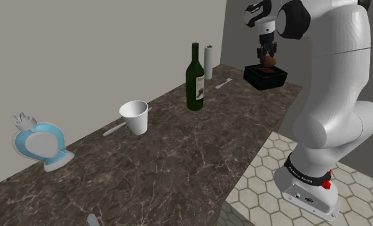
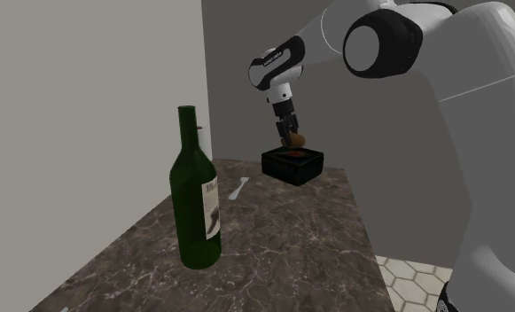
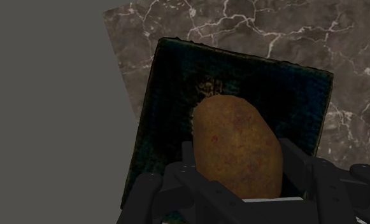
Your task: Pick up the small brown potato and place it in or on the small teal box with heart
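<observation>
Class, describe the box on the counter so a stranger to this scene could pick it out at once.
Follow the dark veined counter to its far end, past the green bottle. There, directly under the gripper holding a brown potato, sits the box: low, flat-sided, nearly black, the counter's one boxy thing.

counter (image 1: 178, 160): dark marble | bottle (image 1: 195, 80): green, upright, labelled | cup (image 1: 135, 117): white, spoon (image 1: 114, 130) just beside | roll (image 1: 208, 62): white, upright, at wall | second spoon (image 1: 223, 83): near roll | ornament (image 1: 40, 144): blue-white (shell-like) | floor (image 1: 268, 186): hexagon tiles
</observation>
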